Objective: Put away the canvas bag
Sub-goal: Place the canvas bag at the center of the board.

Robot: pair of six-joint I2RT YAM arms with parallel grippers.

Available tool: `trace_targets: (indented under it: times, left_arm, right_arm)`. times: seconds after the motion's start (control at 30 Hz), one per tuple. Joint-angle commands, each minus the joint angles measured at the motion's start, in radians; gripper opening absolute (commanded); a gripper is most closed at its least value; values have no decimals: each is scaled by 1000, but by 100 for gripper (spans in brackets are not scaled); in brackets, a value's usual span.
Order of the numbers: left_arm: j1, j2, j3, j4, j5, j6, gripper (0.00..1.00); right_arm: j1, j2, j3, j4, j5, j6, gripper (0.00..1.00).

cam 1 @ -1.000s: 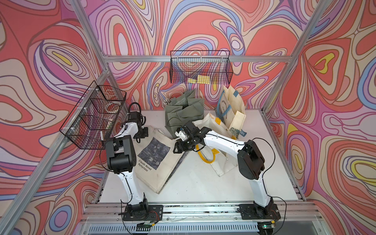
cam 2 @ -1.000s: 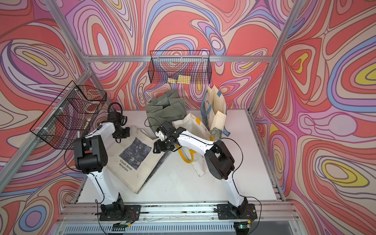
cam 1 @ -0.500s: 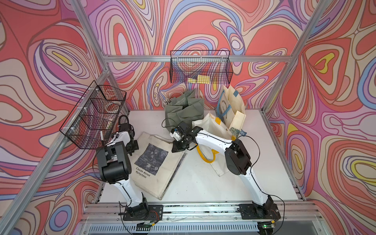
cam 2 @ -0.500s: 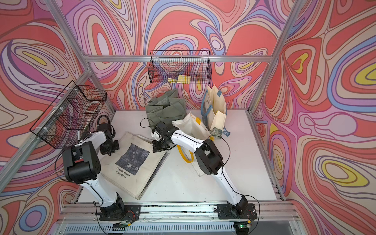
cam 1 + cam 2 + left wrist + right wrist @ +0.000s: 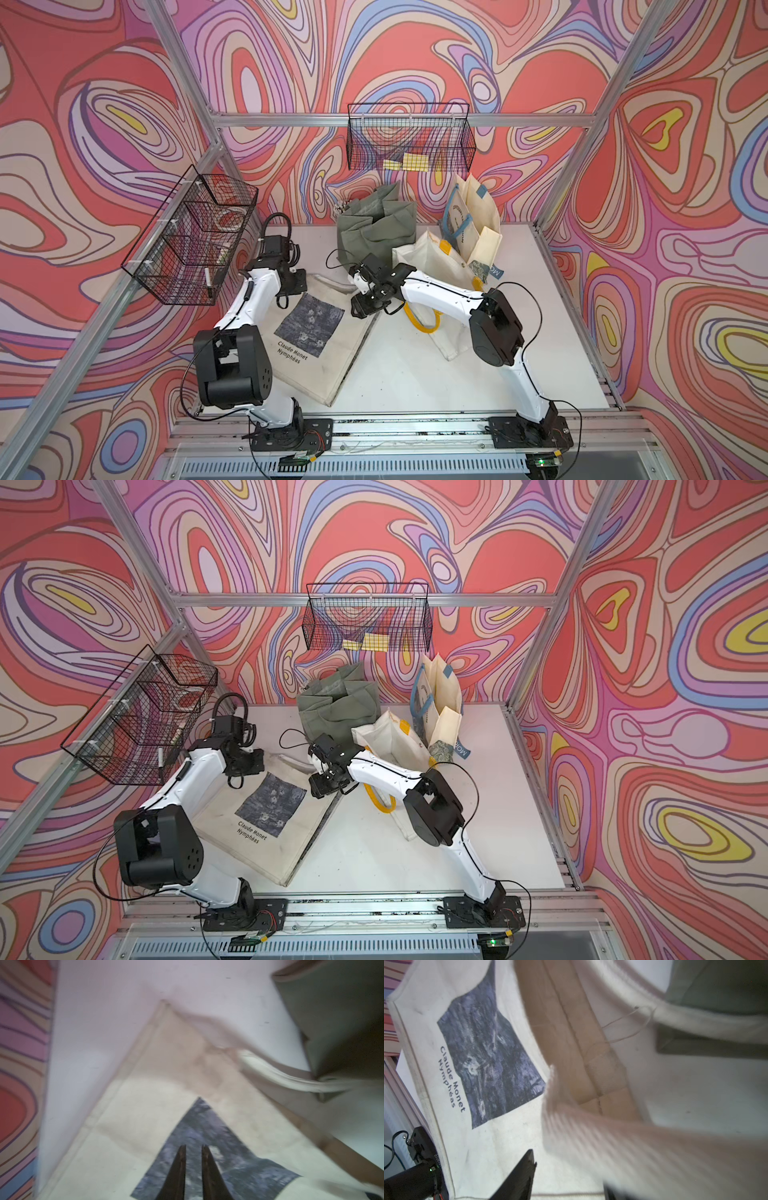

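Cream canvas tote bag (image 5: 332, 368) with blue-grey print (image 5: 309, 328) flat on white tabletop (image 5: 415, 374), centre-left of frame.
Left gripper (image 5: 193, 1147) slightly parted above the print, empty; right gripper (image 5: 569, 1167) jaws apart, blurred strap (image 5: 654, 1147) alongside.

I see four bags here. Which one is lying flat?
The cream bag with the Claude Monet print, spread flat on the table. The green bag, yellow-handled bag and blue-handled bag stand or bulge open.
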Motion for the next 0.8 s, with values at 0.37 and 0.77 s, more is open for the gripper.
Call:
trace_targets:
  times: [0.37,0.77]
  left_arm:
    - [-131,237,-12,-67,89,-176,49]
    - [113,200,-137,84,-32,-467,49]
  right_arm:
    - [-6,-302,-217,61,208,2,68]
    - [-8,-292,-257,56,203,18,70]
